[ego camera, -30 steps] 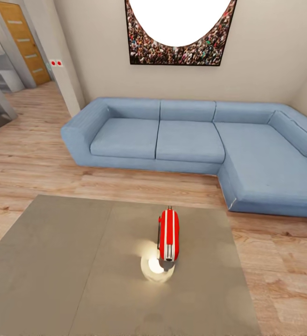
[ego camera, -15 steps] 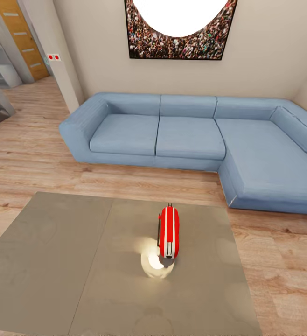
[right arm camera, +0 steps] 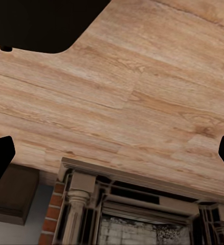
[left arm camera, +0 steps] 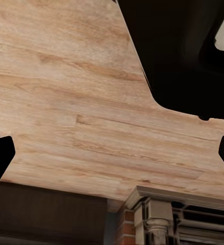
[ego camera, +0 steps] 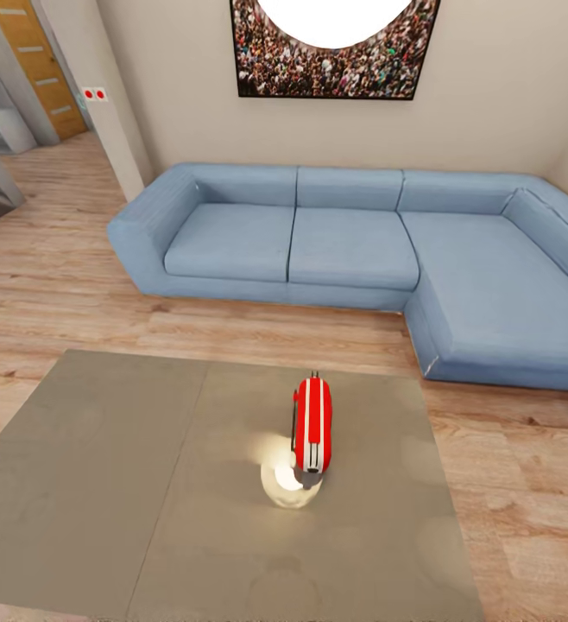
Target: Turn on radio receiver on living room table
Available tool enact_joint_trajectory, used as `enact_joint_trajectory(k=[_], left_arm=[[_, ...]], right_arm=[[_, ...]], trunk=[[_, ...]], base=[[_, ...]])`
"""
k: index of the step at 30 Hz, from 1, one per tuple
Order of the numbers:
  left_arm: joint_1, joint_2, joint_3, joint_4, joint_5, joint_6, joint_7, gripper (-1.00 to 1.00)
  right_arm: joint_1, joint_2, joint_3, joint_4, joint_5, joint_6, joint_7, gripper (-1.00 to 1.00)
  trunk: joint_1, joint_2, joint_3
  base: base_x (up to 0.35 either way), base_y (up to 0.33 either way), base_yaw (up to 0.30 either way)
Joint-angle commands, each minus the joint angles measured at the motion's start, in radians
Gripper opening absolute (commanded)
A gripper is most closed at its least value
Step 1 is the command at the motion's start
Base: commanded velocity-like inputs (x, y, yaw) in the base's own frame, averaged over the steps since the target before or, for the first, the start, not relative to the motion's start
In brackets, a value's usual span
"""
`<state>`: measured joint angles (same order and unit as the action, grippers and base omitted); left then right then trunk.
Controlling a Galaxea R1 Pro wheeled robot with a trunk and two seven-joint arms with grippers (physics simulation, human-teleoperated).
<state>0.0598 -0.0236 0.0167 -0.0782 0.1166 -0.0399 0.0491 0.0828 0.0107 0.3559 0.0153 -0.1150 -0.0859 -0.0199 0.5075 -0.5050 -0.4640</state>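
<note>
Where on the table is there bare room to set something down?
The table's whole left panel is bare. On the right panel only the radio stands, about midway across, with bare strips on its near side and along the right edge.

You're facing a blue L-shaped sofa [ego camera: 353, 250] against a beige wall [ego camera: 491, 95], with a framed crowd picture [ego camera: 331, 60] above it. Wood plank floor [ego camera: 51, 285] runs left toward a wooden door [ego camera: 35, 65]. Both wrist views show you plank floor and a brick fireplace [right arm camera: 137, 214].
</note>
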Motion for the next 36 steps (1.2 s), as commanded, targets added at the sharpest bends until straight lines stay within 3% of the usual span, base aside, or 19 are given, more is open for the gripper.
enact_joint_trajectory(k=[1,36], left_arm=[[0.0,0.0,0.0,0.0,0.0,0.0,0.0,1.0],[0.0,0.0,0.0,0.0,0.0,0.0,0.0,1.0]], right_arm=[[0.0,0.0,0.0,0.0,0.0,0.0,0.0,1.0],[0.0,0.001,0.0,0.0,0.0,0.0,0.0,1.0]], trunk=[[0.0,0.0,-0.002],[0.0,0.0,-0.059]], base=[[0.0,0.0,0.0],[0.0,0.0,0.0]])
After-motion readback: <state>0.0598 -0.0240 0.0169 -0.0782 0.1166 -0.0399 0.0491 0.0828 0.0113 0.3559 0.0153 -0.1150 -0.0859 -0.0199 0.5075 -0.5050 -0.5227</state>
